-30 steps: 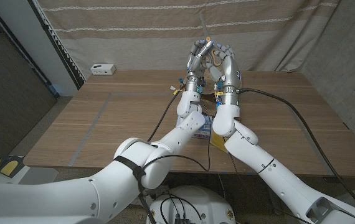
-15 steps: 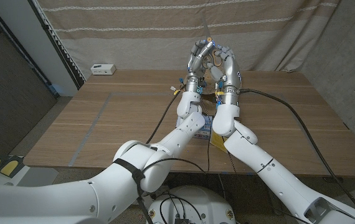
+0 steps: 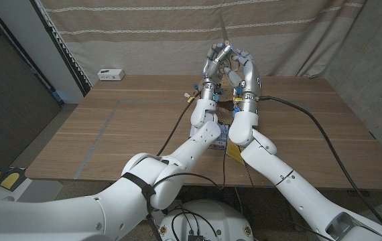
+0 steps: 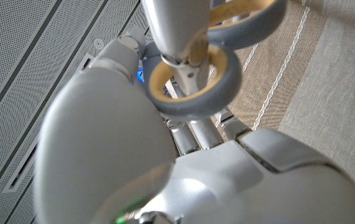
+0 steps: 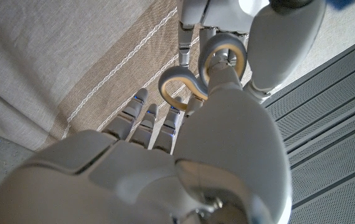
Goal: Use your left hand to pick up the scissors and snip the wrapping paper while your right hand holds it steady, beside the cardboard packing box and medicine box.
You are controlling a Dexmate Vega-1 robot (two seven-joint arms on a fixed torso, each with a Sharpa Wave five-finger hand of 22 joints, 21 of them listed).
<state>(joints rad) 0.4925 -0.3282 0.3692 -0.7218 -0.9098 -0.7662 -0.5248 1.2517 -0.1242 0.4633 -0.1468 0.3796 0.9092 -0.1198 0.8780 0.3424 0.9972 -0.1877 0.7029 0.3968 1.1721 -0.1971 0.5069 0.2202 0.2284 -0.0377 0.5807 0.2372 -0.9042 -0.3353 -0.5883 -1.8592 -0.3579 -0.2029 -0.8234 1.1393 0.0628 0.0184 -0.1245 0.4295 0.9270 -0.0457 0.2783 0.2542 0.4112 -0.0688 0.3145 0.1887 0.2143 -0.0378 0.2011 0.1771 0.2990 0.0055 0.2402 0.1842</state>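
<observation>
Striped curtain behind; scissors (image 4: 193, 74) grey-handled, yellow-lined loops, finger through one.

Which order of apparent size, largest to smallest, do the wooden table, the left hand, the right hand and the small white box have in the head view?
1. Wooden table.
2. Left hand and right hand: they look about alike, raised side by side, so I do not rank them.
3. Small white box, at the far edge, so distance shrinks it further.
</observation>
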